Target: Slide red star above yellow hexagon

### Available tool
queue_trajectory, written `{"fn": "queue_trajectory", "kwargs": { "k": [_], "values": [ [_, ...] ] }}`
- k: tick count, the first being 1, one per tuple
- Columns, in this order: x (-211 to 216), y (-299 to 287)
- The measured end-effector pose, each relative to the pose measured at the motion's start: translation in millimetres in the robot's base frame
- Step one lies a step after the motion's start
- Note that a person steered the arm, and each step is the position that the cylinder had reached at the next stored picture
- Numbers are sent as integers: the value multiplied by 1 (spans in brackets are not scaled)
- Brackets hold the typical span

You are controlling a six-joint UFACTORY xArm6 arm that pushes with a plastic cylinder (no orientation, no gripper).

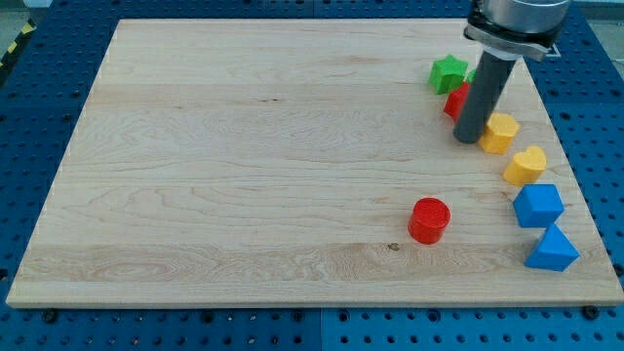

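**Operator:** Report tool status and position.

**Technician:** The arm ends in a straight dark rod with nothing that opens or closes, so it holds nothing. My tip (469, 139) stands on the wooden board (244, 146) at the view's upper right. The rod hides most of the red star (455, 100): only a small red part shows at the rod's left edge, so the shape is hard to make out. The tip appears to touch that block, just below it.

**Operator:** Locate the reference block.

**Technician:** The yellow hexagon (501, 132) lies just to the view's right of the tip, touching or almost touching the rod. The red star sits up and to the view's left of it, close by.

**Operator:** List the remaining blocks.

**Technician:** A green star (448, 73) lies just above the red star, nearest the board's top edge. A yellow heart (526, 165) lies below and to the right of the hexagon. Below that, a blue cube, and below it a blue triangle (553, 250) near the board's bottom right corner. A red cylinder (429, 219) stands well apart from the tip, toward the view's bottom, left of the blue blocks.
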State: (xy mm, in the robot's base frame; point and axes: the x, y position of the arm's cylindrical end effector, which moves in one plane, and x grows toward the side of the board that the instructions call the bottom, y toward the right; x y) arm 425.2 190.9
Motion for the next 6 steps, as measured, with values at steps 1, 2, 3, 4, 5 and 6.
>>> {"fn": "queue_trajectory", "kwargs": {
  "k": [1, 2, 3, 4, 5, 6],
  "values": [
    [0, 3],
    [-1, -4],
    [3, -71],
    [26, -153],
    [32, -179],
    [12, -170]
  ]
}}
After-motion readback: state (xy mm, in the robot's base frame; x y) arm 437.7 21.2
